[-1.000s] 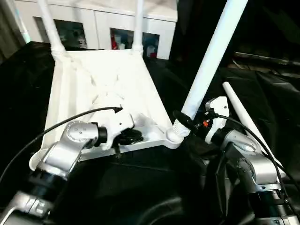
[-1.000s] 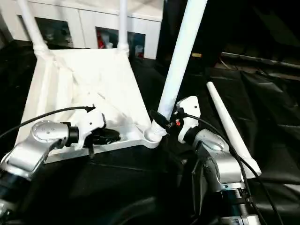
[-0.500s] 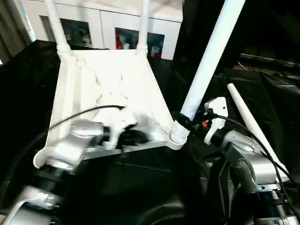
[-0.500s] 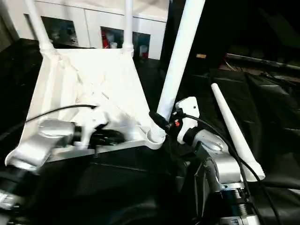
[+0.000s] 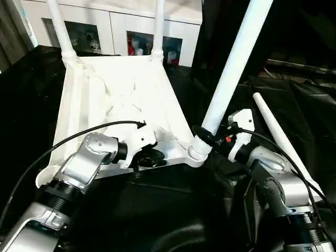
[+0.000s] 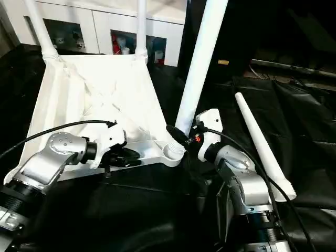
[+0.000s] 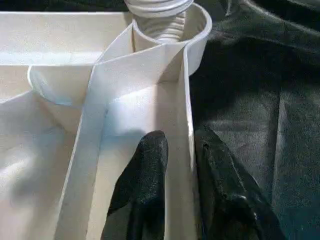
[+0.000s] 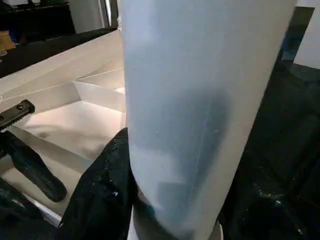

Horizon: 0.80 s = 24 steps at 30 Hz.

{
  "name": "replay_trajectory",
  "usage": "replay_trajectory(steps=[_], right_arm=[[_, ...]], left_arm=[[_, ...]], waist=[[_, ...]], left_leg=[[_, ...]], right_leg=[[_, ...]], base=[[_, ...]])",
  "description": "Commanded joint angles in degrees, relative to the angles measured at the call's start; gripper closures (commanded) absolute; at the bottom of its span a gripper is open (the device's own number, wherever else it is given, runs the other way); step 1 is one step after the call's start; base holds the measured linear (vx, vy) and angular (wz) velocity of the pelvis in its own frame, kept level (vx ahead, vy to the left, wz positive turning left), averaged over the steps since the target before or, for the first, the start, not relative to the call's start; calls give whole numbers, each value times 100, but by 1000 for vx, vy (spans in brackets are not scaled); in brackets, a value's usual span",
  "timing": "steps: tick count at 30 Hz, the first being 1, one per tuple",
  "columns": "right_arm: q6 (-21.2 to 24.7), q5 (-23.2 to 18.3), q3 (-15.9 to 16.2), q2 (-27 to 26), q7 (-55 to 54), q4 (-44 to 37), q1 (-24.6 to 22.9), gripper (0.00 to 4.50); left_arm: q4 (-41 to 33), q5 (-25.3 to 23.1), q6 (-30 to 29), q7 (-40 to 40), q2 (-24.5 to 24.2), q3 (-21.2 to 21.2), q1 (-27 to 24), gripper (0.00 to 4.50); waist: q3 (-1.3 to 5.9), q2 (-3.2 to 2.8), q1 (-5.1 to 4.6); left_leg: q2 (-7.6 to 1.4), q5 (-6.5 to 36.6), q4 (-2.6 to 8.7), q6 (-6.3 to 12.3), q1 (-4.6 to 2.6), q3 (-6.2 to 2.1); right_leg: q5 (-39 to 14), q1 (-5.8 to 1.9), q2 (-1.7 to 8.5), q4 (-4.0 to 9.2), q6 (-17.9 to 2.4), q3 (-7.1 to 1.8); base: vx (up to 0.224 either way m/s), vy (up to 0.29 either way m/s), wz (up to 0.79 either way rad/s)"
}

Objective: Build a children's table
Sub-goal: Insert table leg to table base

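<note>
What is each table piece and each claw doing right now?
tabletop: upside down, ribs up
two far legs: standing in sockets
near leg: in corner socket, leaning
spare leg: lying loose
left claw: straddling tabletop rim
right claw: gripping near leg

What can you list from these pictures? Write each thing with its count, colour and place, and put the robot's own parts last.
Tabletop: one, white, upside down on the black-draped table, ribs facing up.
Fitted legs: two, white, upright in the far corner sockets.
Near leg: one, white, standing tilted in the near corner socket on the robot's right.
Loose leg: one, white, lying on the black cloth to the robot's right.
Black cloth: one, covering the work table.
Cabinet: one, white, behind the table.
Left gripper: black fingers straddling the tabletop's near rim.
Right gripper: black fingers around the near leg's base.
</note>
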State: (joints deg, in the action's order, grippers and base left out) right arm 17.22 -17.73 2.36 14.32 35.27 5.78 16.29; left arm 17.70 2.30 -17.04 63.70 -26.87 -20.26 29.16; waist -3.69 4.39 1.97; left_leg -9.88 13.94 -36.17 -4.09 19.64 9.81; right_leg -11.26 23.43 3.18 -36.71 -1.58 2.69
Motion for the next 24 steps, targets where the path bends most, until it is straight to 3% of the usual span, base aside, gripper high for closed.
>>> replay_trajectory(steps=[1,5,6,7,9,10,11,12,18,23,24], right_arm=[[34,-23,-46,12,-17,-28,68,262],[193,-114,-42,-39,27,32,161,262],[437,-156,-24,-13,55,110,261,262],[642,-161,30,50,129,184,330,262],[728,-156,69,86,183,216,357,262],[794,-87,163,162,274,280,420,262],[798,-69,180,175,288,291,432,262],[825,-74,194,185,316,304,464,262],[973,-81,249,166,390,336,544,262],[1239,-243,206,163,472,257,587,262],[1313,-288,211,177,504,204,565,262]], left_arm=[[25,-101,-19,9,-9,-67,71,382],[110,-111,0,29,10,-60,112,418],[116,-138,-2,57,-15,-108,124,424],[121,-152,-7,83,-29,-135,131,429],[112,-144,-27,113,-36,-145,132,437],[79,-137,-92,168,-61,-164,139,449],[73,-138,-105,176,-66,-167,141,449],[70,-143,-127,186,-76,-168,155,449],[117,-246,-113,98,-48,-184,236,450],[94,-255,-127,30,-11,-188,212,450],[92,-250,-115,8,-1,-181,193,450]], waist=[[361,-112,13],[356,-130,7],[354,-127,9],[348,-172,10],[336,-150,6],[338,-245,26],[342,-193,11],[346,-225,25],[350,-162,27],[343,-189,38],[345,-131,25]], left_leg=[[-329,330,503,97,24,-102],[-327,426,509,78,16,-103],[-322,447,508,76,13,-102],[-324,495,521,44,18,-118],[-322,593,513,24,2,-103],[-318,639,512,-4,-8,-108],[-323,621,516,-16,14,-110],[-319,594,512,-21,11,-112],[-313,499,514,35,19,-101],[-324,562,530,10,17,-114],[-324,553,528,27,22,-106]], right_leg=[[-702,-345,508,435,-1325,-341],[-773,-341,504,450,-1338,-340],[-810,-340,502,456,-1332,-343],[-955,-347,511,461,-1329,-339],[-1077,-328,500,487,-1301,-343],[-1115,-324,510,486,-1305,-352],[-1071,-345,501,486,-1294,-343],[-1022,-345,504,479,-1295,-345],[-1045,-351,499,489,-1278,-341],[-1194,-340,508,497,-1237,-339],[-1194,-344,500,502,-1225,-338]], base=[[0,0,0],[0,0,0],[0,0,0],[0,0,0],[0,0,0],[0,0,0],[0,0,0],[0,0,0],[0,0,0],[0,0,0],[0,0,0]])
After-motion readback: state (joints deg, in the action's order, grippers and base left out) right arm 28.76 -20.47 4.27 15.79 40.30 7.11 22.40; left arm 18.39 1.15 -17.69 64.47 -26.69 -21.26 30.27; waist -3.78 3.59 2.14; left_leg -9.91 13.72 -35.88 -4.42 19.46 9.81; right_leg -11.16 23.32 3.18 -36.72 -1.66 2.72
